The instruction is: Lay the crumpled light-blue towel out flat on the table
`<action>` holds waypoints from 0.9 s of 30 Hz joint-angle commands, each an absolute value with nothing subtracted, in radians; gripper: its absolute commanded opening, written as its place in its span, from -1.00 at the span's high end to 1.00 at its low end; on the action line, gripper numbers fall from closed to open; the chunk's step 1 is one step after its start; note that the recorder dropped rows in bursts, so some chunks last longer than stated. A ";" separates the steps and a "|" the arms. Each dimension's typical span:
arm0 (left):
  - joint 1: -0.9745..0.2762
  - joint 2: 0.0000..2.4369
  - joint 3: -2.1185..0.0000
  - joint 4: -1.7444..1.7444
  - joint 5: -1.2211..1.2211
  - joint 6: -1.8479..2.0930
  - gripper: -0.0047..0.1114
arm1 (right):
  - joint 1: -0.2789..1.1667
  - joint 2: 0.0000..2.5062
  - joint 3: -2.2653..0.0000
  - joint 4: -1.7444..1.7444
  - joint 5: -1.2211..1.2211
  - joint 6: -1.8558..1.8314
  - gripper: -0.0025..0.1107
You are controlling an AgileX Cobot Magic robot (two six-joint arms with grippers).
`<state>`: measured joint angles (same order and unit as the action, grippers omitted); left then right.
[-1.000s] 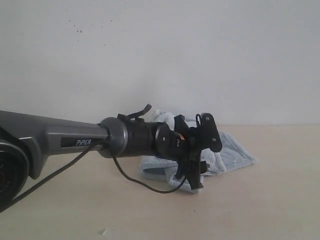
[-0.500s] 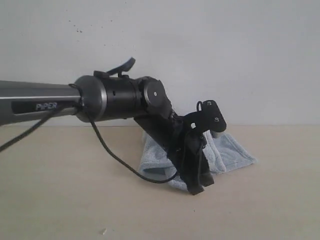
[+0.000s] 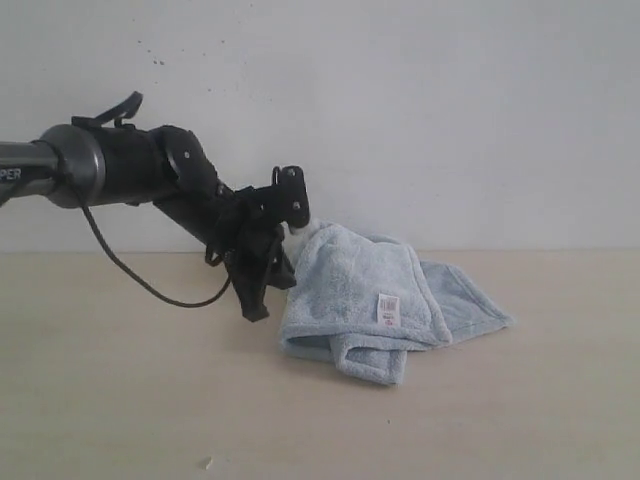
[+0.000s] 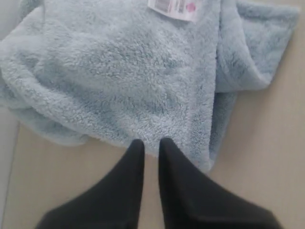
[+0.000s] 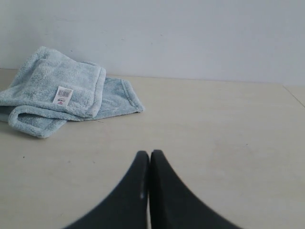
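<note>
The light-blue towel (image 3: 350, 285) lies crumpled and folded over itself on the beige table (image 3: 500, 400), near the wall, its white barcode tag (image 3: 388, 308) facing up. My left gripper (image 3: 257, 312) points down just beside the towel's left edge. In the left wrist view its jaws (image 4: 150, 143) stand a narrow gap apart, empty, with their tips at the hem of the towel (image 4: 124, 71) and bare table between them. My right gripper (image 5: 149, 154) is shut and empty over bare table (image 5: 214, 133), well away from the towel (image 5: 62, 90). It is out of the exterior view.
A white speckled wall (image 3: 400, 100) rises right behind the towel and the table's back edge. The left arm's black cable (image 3: 150, 285) hangs in a loop above the tabletop. A table edge shows at the far right of the right wrist view.
The left arm has swung left and up, from in front of the towel to its left edge. The whole towel and its tag now show. The towel itself lies much as before.
</note>
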<state>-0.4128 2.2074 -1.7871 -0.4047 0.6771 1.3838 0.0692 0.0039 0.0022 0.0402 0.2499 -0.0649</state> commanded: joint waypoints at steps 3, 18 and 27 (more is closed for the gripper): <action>-0.419 2.313 -1.791 -0.461 0.616 1.607 0.08 | 0.069 0.000 0.000 0.040 0.237 -0.062 0.96; -0.419 2.409 -1.791 -0.562 0.466 1.613 -0.02 | 0.069 0.000 0.000 0.042 0.237 -0.062 0.96; -0.419 2.365 -1.793 -0.733 0.513 1.616 0.32 | 0.069 0.000 0.000 0.042 0.237 -0.062 0.96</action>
<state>-0.4141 2.3827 -1.7909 -0.6915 0.4798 1.6111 0.0692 0.0039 0.0022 0.0402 0.2481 -0.0649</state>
